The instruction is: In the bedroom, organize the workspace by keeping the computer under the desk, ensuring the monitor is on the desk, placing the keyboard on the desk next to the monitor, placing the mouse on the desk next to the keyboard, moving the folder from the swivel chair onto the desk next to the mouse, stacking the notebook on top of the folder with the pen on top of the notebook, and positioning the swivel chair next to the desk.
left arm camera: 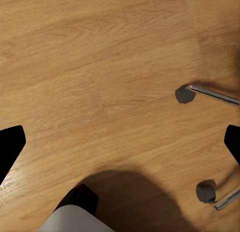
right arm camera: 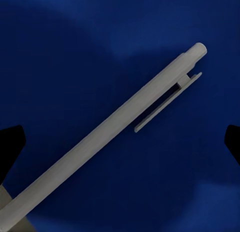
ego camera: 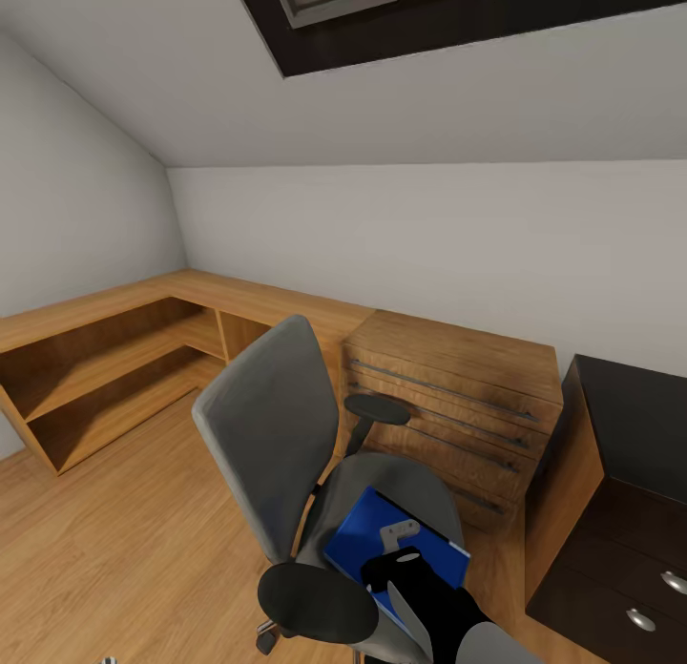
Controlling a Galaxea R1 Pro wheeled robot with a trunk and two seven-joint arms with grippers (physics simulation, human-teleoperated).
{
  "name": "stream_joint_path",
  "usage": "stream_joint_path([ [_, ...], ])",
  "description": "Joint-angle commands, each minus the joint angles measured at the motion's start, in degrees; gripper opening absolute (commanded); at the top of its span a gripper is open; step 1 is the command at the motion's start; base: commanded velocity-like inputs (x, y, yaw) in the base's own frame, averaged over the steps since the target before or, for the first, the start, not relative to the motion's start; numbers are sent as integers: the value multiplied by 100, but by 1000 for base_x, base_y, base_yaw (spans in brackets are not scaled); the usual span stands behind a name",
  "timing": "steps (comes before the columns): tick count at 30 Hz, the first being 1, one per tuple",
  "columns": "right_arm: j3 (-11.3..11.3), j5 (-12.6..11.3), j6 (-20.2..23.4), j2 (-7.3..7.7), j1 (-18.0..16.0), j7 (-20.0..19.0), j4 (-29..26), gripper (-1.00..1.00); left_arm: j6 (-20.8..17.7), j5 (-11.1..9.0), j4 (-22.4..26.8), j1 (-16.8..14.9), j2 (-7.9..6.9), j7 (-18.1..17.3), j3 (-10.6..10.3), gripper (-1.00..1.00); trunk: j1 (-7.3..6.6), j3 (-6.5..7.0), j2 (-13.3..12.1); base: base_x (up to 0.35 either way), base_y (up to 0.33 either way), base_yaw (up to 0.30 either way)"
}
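Observation:
The grey swivel chair [ego camera: 272,416] stands in the middle of the room, and the bright blue folder [ego camera: 355,542] lies flat on its seat. A silvery-white pen [right arm camera: 125,112] lies slantwise on the folder [right arm camera: 75,52]. My right gripper [right arm camera: 121,142] hovers close above the pen, open, with one fingertip on each side of it. In the head view my right arm's black wrist [ego camera: 425,592] reaches over the seat. My left gripper [left arm camera: 121,144] hangs open over the wooden floor beside the chair's chrome base [left arm camera: 212,94]. The black desk [ego camera: 634,421] stands at the right.
Light wooden shelving [ego camera: 105,359] runs along the left wall, and a wooden drawer chest [ego camera: 458,406] stands between chair and desk. The desk drawers carry silver knobs [ego camera: 674,581]. A sloped ceiling hangs overhead. Two castors [left arm camera: 184,94] rest near my left gripper.

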State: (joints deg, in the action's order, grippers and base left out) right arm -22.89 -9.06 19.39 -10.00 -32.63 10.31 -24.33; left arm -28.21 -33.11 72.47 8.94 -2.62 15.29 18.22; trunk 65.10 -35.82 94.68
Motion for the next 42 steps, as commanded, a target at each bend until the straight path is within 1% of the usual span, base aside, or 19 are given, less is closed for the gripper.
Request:
stream_joint_path([
  [1, -40, -60, 21, 0, -6, 51, -2, 100, -18, -61, 11, 3, -2, 45, -3, 100, 0, -5, 3, 0, 0, 0],
  [6, -40, -60, 21, 0, -6, 50, -2, 100, -18, -60, 6, 3, -2, 48, -3, 100, 0, -5, 3, 0, 0, 0],
  [10, -40, -60, 21, 0, -6, 50, -2, 100, -18, -57, 5, 3, 1, 51, -3, 100, 88, -77, 163, 0, 0, 0],
  [32, -40, -71, 21, 0, -6, 59, -2, 100, -18, -61, 4, 3, -2, 44, -3, 100, 88, -77, 163, 0, 0, 0],
  [33, -40, -72, 21, 0, -6, 59, -2, -100, -18, -59, 4, 3, -2, 44, -3, 100, 88, -77, 163, 0, 0, 0],
  [42, -40, -77, 21, 0, -6, 53, -9, -100, -18, -63, 4, 3, -2, 44, -3, 100, 88, -77, 163, 0, 0, 0],
])
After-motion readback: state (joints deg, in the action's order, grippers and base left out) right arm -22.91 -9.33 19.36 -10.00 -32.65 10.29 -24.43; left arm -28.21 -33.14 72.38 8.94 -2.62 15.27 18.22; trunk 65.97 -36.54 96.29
